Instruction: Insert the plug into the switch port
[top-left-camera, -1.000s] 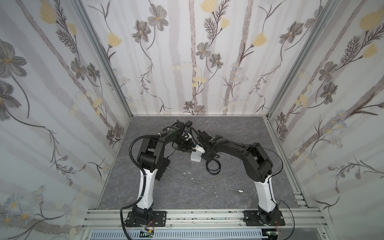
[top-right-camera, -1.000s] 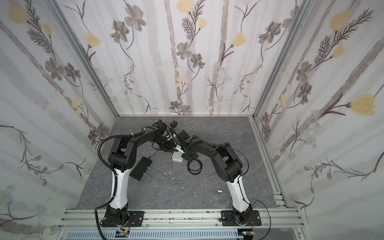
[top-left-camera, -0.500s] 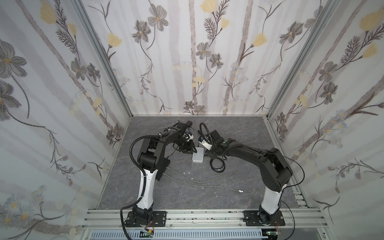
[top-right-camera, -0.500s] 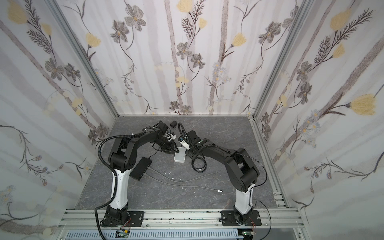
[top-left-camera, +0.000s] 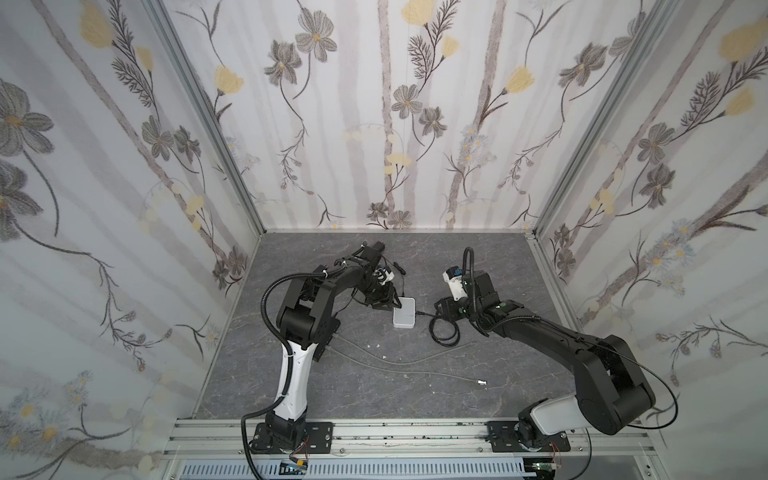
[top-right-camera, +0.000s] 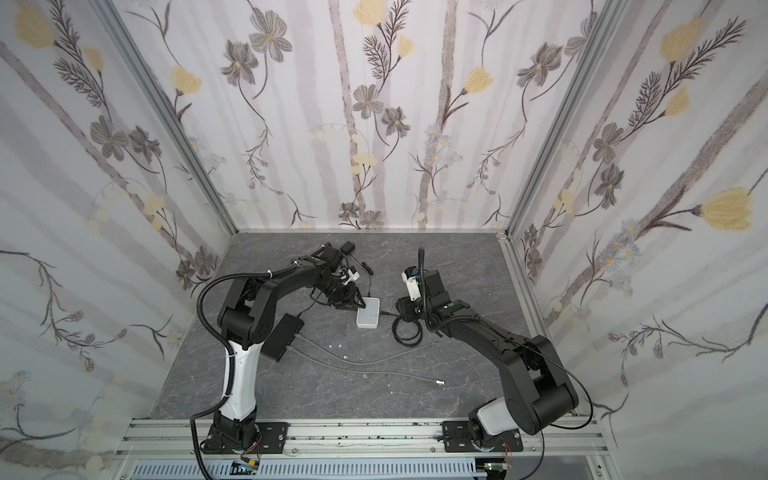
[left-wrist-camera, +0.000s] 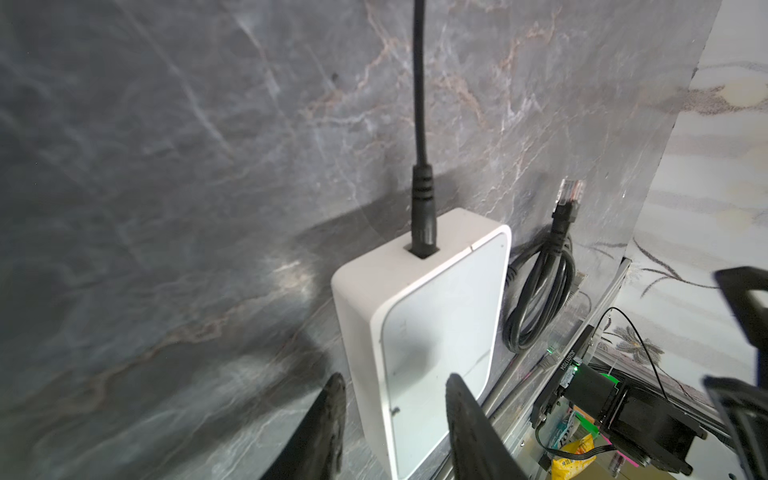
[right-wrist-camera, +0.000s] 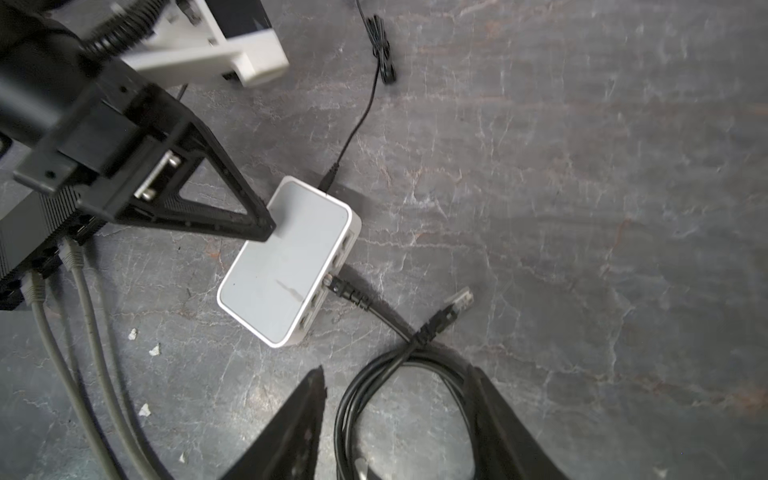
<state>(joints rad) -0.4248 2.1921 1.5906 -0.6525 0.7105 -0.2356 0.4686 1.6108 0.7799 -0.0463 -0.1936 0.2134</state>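
Observation:
The white switch (top-left-camera: 404, 312) (top-right-camera: 368, 312) lies flat mid-floor. In the right wrist view a black plug (right-wrist-camera: 345, 289) sits in a side port of the switch (right-wrist-camera: 286, 262), and its cable runs to a black coil (right-wrist-camera: 399, 395). The coil's other end, a clear-tipped plug (right-wrist-camera: 459, 301) (left-wrist-camera: 570, 193), lies loose on the floor. My right gripper (right-wrist-camera: 395, 399) (top-left-camera: 440, 311) is open above the coil, holding nothing. My left gripper (left-wrist-camera: 395, 411) (top-left-camera: 388, 303) is open at the switch's (left-wrist-camera: 428, 316) far-left corner, one finger beside it and one over its top.
A thin black power cable (left-wrist-camera: 419, 124) enters the switch's back end. A black box (top-right-camera: 284, 336) with grey cables (top-left-camera: 415, 361) lies left of the switch. A black adapter (top-right-camera: 347, 248) sits near the back wall. Walls close in on three sides.
My right gripper has opened, released the plug at the switch and pulled back to the right. The left gripper has opened wider. The switch has slid slightly to the right.

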